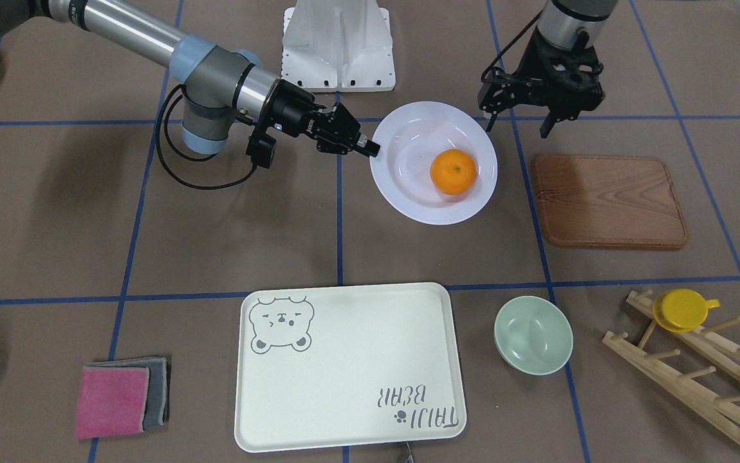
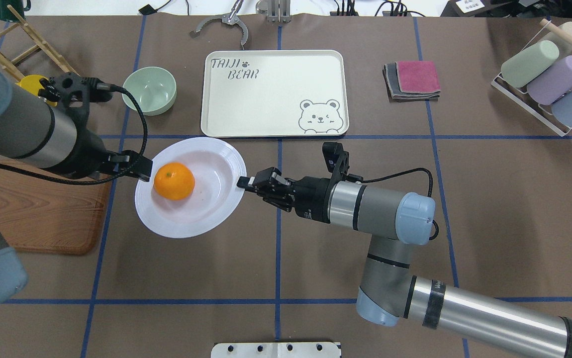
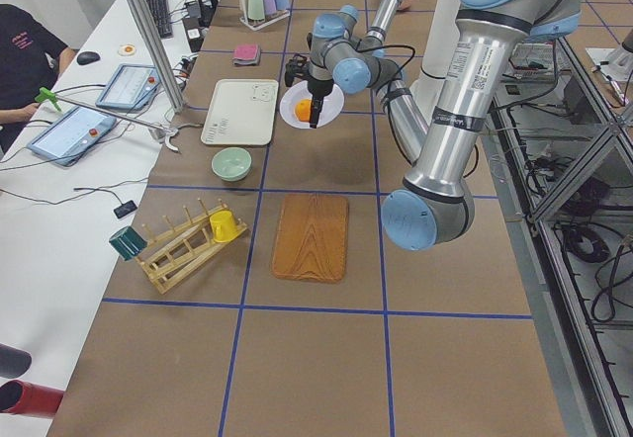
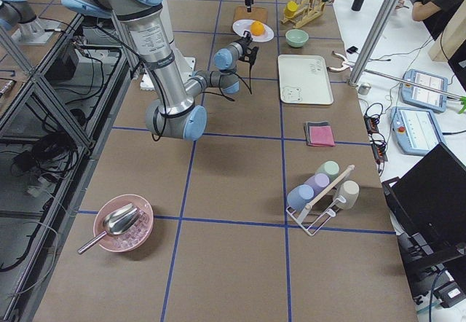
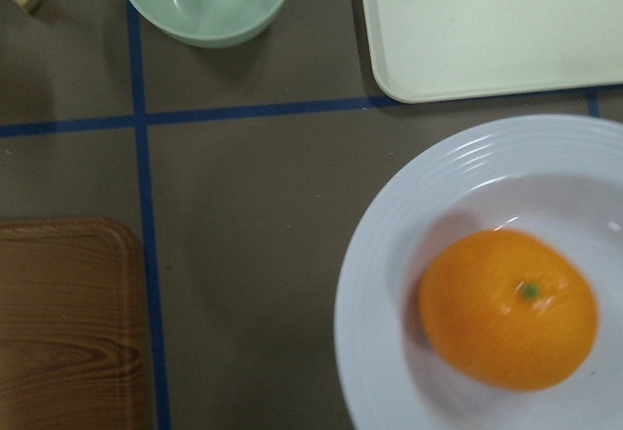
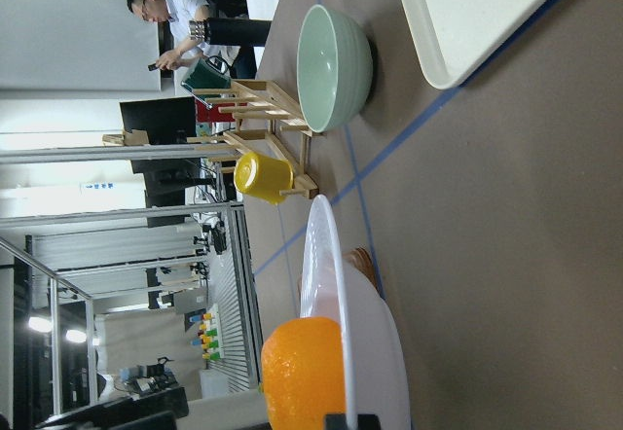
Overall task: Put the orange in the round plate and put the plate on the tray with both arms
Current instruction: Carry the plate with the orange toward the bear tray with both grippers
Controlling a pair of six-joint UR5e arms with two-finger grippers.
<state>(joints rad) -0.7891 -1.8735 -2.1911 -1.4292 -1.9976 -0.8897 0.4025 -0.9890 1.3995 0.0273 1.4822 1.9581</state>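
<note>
The orange (image 1: pixel 452 171) lies inside the white round plate (image 1: pixel 408 135), which is held up above the brown table just on the robot's side of the cream tray (image 1: pixel 344 360). My right gripper (image 1: pixel 370 150) reaches in high and level, its fingers closed on the plate's rim on the side away from the wooden board. In the right wrist view the rim (image 6: pixel 326 255) runs edge-on with the orange (image 6: pixel 302 372) behind it. My left gripper (image 1: pixel 517 122) hangs open above the table at the plate's opposite edge, holding nothing. The left wrist view looks down on the orange (image 5: pixel 508 309).
A brown wooden board (image 1: pixel 608 200) lies beside the plate under the left arm. A pale-green bowl (image 1: pixel 533 334) sits next to the tray. A wooden rack holds a yellow cup (image 1: pixel 682 308). Folded cloths (image 1: pixel 119 399) lie beyond the tray's other end.
</note>
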